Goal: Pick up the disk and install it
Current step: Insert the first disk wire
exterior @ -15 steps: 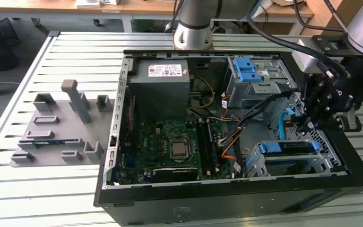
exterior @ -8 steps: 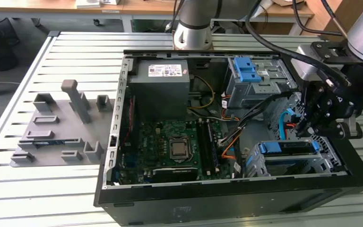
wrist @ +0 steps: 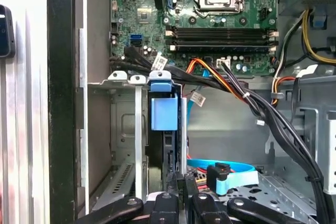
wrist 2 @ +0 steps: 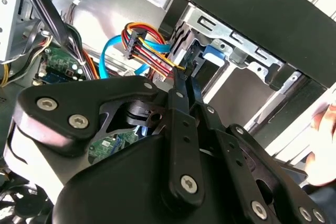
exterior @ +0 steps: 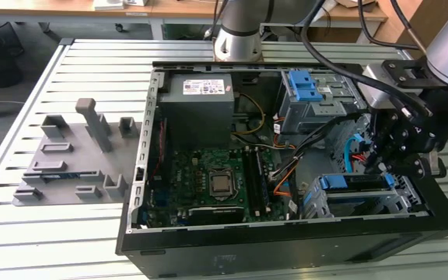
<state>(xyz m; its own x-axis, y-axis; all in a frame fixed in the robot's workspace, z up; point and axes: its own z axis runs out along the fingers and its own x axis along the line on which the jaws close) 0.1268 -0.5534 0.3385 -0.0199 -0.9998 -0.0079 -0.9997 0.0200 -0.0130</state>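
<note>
Exterior view first: an open computer case (exterior: 286,233) lies on its side on a slatted metal counter (exterior: 21,87). The gripper (exterior: 380,166) hangs over the case's corner on the exterior view's right, just above the drive cage (exterior: 364,198). The disk (exterior: 352,182) sits in that cage on its edge, with its blue carrier frame showing along the top.

In the first wrist view the disk (wrist: 164,129) stands in the cage slot, its blue tab facing the camera, and the fingers (wrist: 181,184) are pinched on its near edge, so I'd call them clenched on the disk. In the second wrist view the 2 fingers (wrist 2: 186,90) run close together to the same blue part of the disk (wrist 2: 212,53) at the cage mouth.

Other stuff: the motherboard (exterior: 216,175) with a processor in its socket, a grey power supply (exterior: 200,111) with a white sticker whose print I can't read, and a second blue latch (exterior: 305,87) on the upper drive bay. A bundle of red, orange and yellow wires (wrist 2: 149,51) and a light blue flat cable (wrist: 226,174) lie near the cage. A grey fixture (exterior: 72,157) with pegs sits on the counter on the exterior view's left of the case.
</note>
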